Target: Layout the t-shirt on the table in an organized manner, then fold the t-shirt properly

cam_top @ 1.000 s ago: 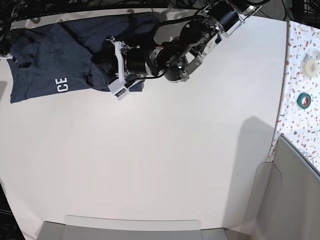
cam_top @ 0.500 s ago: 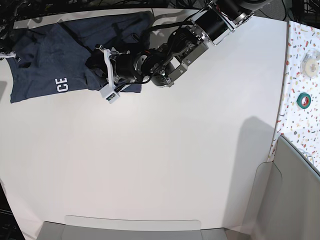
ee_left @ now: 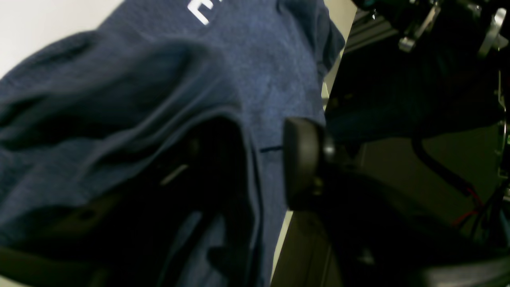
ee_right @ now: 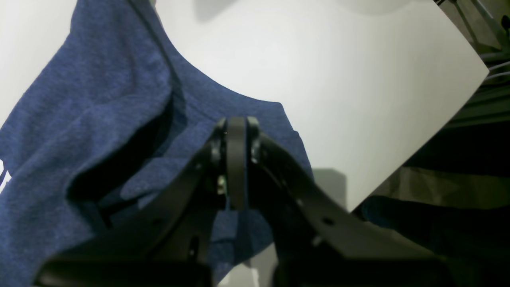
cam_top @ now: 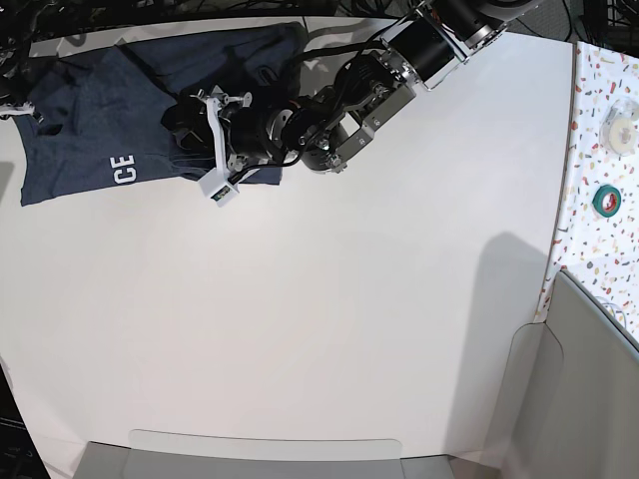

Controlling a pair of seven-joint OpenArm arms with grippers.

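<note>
The t-shirt (cam_top: 120,110) is spread along the far left part of the table (cam_top: 319,319), bunched where the sleeve and body overlap, with part of its white lettering (cam_top: 124,170) facing up near its near edge. It is not yet laid flat, so the layout step is judged to be in hand, with folding still ahead.

The left tool (cam_top: 190,135) is reached in from the far right and is set over the right portion of the cloth. In the left wrist view one dark pad (ee_left: 301,159) is seen standing clear of the folds, with open space beside it, so this tool is judged released and nothing is gripped by it; the other finger is lost in shadow under the fabric.

The right tool (ee_right: 236,159) is seen in its wrist view with its pads pressed together and a strip of blue cloth apparently pinched between them, at the left end of the garment near the table's corner. That end is probably held so that the cloth can be pulled taut and the creases drawn out. In the base view this tool is barely visible at the left edge.
</note>
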